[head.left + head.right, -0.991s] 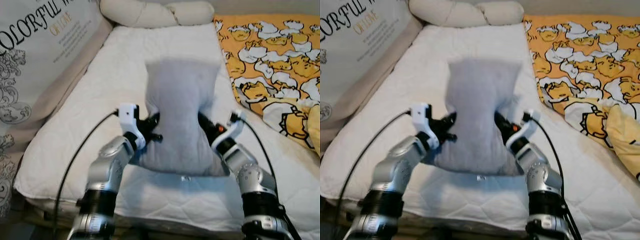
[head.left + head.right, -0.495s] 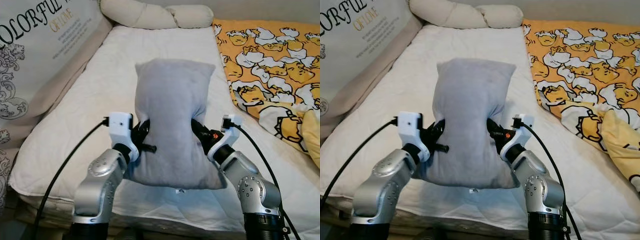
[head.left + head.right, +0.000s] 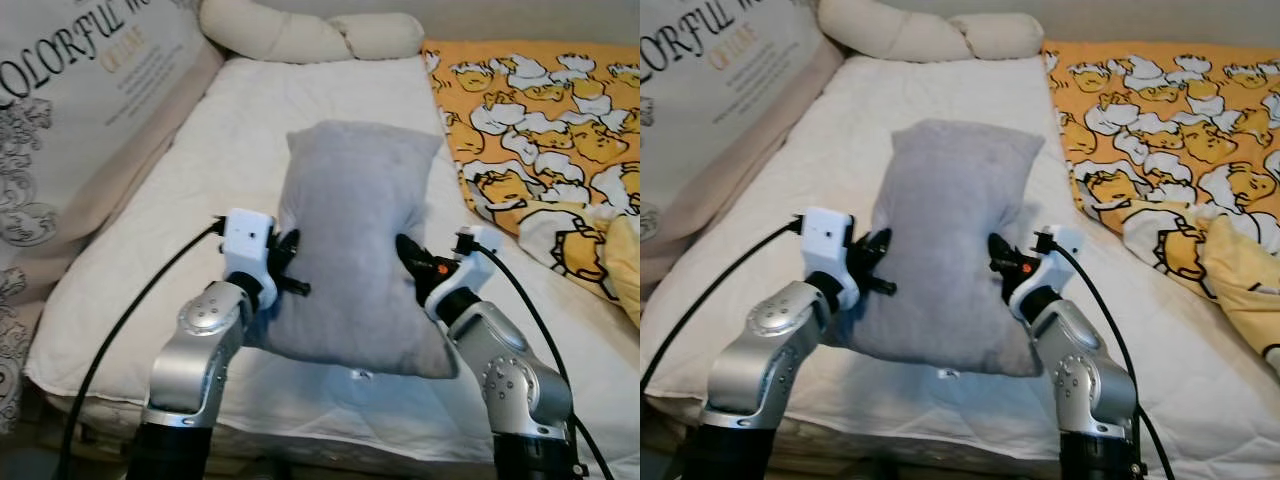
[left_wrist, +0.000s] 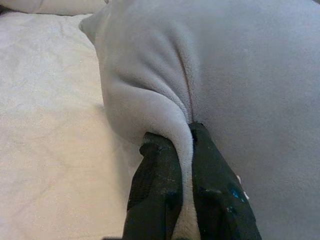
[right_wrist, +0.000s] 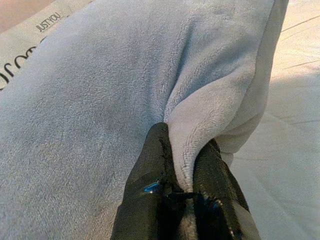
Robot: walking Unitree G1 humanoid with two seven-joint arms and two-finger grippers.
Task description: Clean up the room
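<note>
A grey plush pillow (image 3: 350, 240) is held up over the white mattress (image 3: 200, 190), pinched at both sides. My left gripper (image 3: 288, 268) is shut on a fold of the pillow's left edge; the left wrist view has the fabric squeezed between both black fingers (image 4: 160, 185). On the right edge my right gripper (image 3: 410, 258) is shut on another fold of the pillow (image 5: 100, 110), cloth bulging out between its fingers (image 5: 150, 200). The pillow's far end tilts a little to the right.
Cream bolster cushions (image 3: 300, 30) lie at the head of the bed. A yellow duck-print blanket (image 3: 540, 120) covers the right side. A printed fabric panel (image 3: 80, 100) with lettering stands along the left. The mattress's near edge (image 3: 300, 420) is just below my arms.
The pillow has gone a little further over the bed and now tilts to the right. Both grippers stay shut on its sides. The camera has shifted slightly.
</note>
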